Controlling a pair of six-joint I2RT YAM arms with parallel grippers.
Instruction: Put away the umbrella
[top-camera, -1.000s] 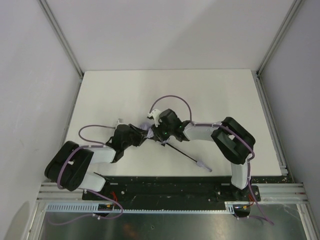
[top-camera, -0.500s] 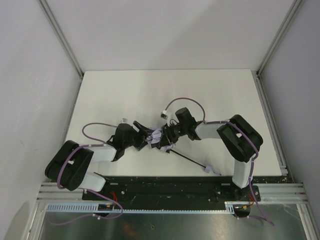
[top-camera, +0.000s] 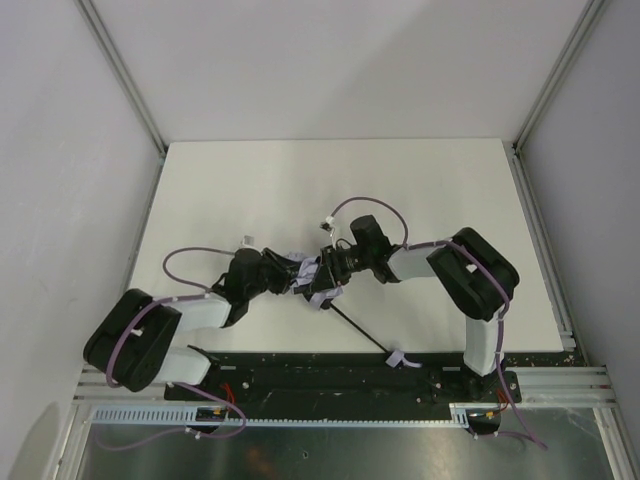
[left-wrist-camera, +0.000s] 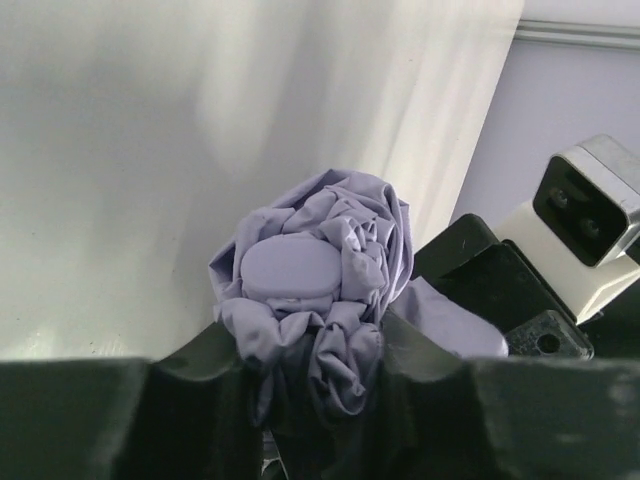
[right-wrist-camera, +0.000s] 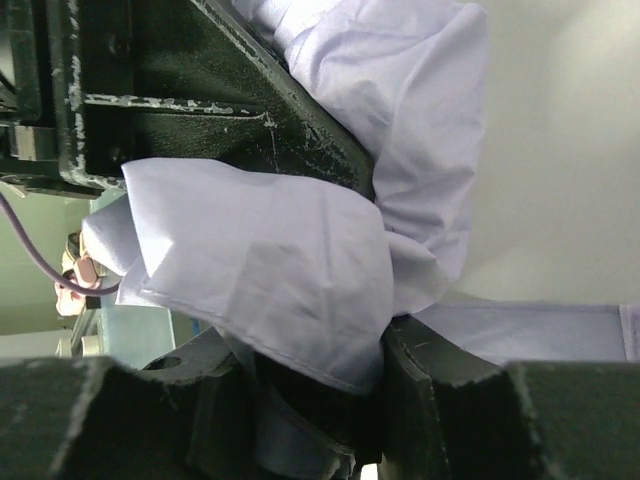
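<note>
The umbrella's bunched lavender-grey canopy (top-camera: 313, 277) sits between my two grippers at the table's middle front. Its thin black shaft (top-camera: 358, 331) runs down-right to the small pale handle (top-camera: 398, 358) near the front edge. My left gripper (top-camera: 287, 279) is shut on the gathered top of the canopy (left-wrist-camera: 315, 290), which shows a flat round cap. My right gripper (top-camera: 328, 270) is shut on a fold of canopy fabric (right-wrist-camera: 290, 270) from the other side. The two grippers nearly touch.
The white table (top-camera: 250, 190) has a metal frame post at each back corner and grey walls on three sides. The black base rail (top-camera: 340, 375) runs along the front edge, just below the handle.
Both grippers have stayed close together on the canopy. The shaft has swung, and the handle has slid left toward the front edge.
</note>
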